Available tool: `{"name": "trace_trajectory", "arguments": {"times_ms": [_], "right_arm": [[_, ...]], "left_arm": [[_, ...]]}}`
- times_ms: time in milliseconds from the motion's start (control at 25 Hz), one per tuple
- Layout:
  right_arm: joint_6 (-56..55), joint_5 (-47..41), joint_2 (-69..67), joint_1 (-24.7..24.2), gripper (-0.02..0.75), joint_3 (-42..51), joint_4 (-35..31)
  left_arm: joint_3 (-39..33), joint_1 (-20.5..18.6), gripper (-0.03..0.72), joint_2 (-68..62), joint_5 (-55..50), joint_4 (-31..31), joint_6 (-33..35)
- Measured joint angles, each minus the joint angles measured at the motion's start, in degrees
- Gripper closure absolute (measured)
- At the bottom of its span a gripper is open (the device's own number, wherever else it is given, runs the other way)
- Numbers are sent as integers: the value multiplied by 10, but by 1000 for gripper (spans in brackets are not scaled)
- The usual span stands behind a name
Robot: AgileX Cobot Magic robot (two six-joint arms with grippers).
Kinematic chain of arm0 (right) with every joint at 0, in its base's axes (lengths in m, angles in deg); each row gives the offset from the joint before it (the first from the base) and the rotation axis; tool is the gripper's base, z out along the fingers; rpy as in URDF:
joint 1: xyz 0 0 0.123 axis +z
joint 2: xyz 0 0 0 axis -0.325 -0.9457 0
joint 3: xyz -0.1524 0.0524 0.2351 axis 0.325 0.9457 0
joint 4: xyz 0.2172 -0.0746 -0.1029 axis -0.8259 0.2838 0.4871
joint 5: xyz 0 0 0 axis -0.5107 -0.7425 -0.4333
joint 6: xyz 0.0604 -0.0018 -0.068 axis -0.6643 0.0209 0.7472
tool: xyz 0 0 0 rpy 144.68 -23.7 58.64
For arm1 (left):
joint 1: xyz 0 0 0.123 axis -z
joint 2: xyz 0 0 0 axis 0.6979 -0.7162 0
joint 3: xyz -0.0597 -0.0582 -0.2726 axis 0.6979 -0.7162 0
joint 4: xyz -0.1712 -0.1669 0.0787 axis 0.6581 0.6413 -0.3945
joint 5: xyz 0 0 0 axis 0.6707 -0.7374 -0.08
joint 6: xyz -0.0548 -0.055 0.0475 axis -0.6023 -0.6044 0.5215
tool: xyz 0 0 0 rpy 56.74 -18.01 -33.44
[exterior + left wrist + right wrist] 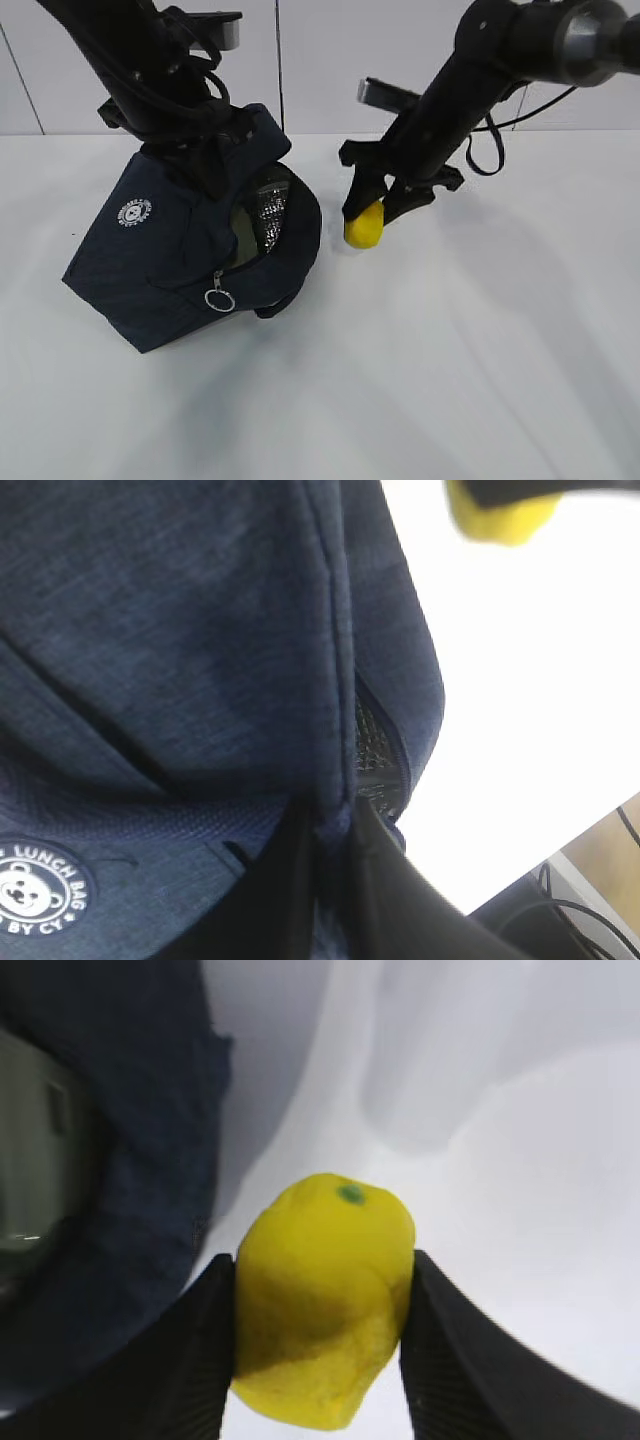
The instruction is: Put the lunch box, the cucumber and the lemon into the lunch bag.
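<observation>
On a white table (450,380), the right gripper (377,207) pinches the yellow lemon (364,226) between its fingers, just beside the open navy lunch bag (170,260) — whose fabric top the left gripper (330,880) clamps.

Matt woven cloth lunch bag (170,240)

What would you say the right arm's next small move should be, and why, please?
Probably carry the lemon left toward the open mouth of the lunch bag. The right end effector is shut on the lemon just beside the bag, and the left end effector pinches the bag's fabric, holding the opening up, so the way in looks ready.
</observation>
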Motion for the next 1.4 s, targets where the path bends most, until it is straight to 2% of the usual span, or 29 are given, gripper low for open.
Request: {"name": "trace_trajectory", "arguments": {"times_ms": [200, 640, 840, 1080, 1400], "right_arm": [[95, -38, 6, -12, 388, -10, -142], [208, -48, -39, -11, 383, -10, -324], [255, -47, -78, -7, 330, -10, -407], [282, -40, -86, 0, 262, -10, -425], [287, -35, -86, -7, 254, -10, -428]], "left_arm": [[0, 0, 669, 0, 0, 0, 0], [0, 0, 669, 0, 0, 11, 0], [0, 0, 669, 0, 0, 13, 0], [0, -1, 669, 0, 0, 15, 1], [0, -1, 669, 0, 0, 15, 1]]}}
